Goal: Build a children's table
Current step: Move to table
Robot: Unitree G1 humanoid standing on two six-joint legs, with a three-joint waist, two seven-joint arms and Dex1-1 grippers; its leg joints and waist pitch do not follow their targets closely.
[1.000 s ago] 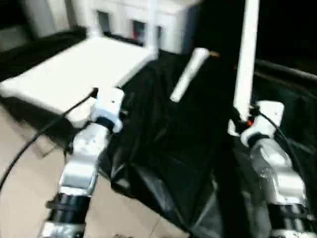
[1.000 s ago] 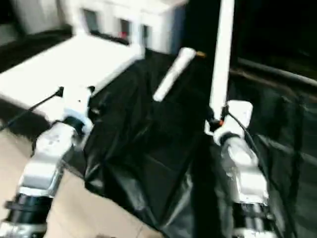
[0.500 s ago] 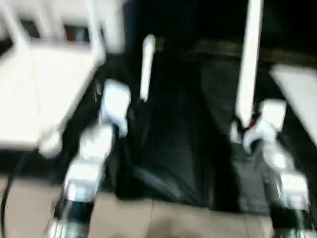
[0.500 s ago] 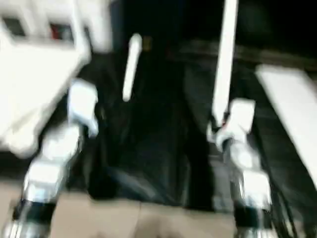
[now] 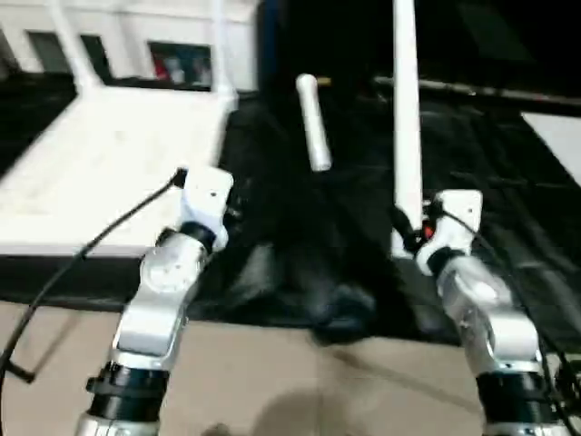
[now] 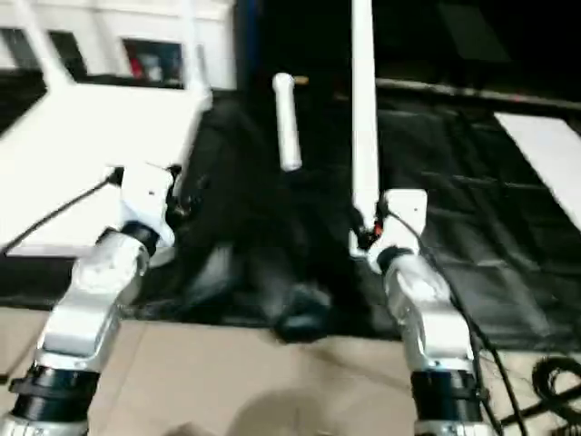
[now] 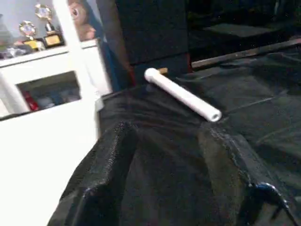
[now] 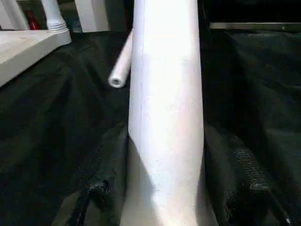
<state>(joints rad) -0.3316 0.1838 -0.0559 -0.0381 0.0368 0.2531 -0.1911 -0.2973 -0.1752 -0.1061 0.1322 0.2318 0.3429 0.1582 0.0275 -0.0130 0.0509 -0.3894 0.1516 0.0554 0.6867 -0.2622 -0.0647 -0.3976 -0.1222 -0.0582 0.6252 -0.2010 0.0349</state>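
Observation:
The white table top (image 5: 91, 173) lies upside down at the left, with two legs (image 5: 218, 45) standing in its far corners. Another white leg (image 5: 313, 123) lies loose on the black cloth. My right gripper (image 8: 164, 155) is shut on a fourth leg (image 5: 406, 118) near its lower end and holds it upright over the cloth. In the right wrist view the black fingers (image 8: 106, 183) press on both sides of that leg. My left gripper (image 7: 167, 141) is open with nothing in it, beside the table top's near right edge.
A black cloth (image 5: 300, 236) covers the work area, and tan floor (image 5: 300, 381) lies in front. A white cabinet (image 5: 136, 36) with glass doors stands behind the table top. A white board (image 5: 558, 141) lies at the right. Black cables (image 6: 554, 381) trail at the lower right.
The whole picture has shifted because the camera moved. My right gripper still holds its leg upright, and my left gripper stays open and empty.

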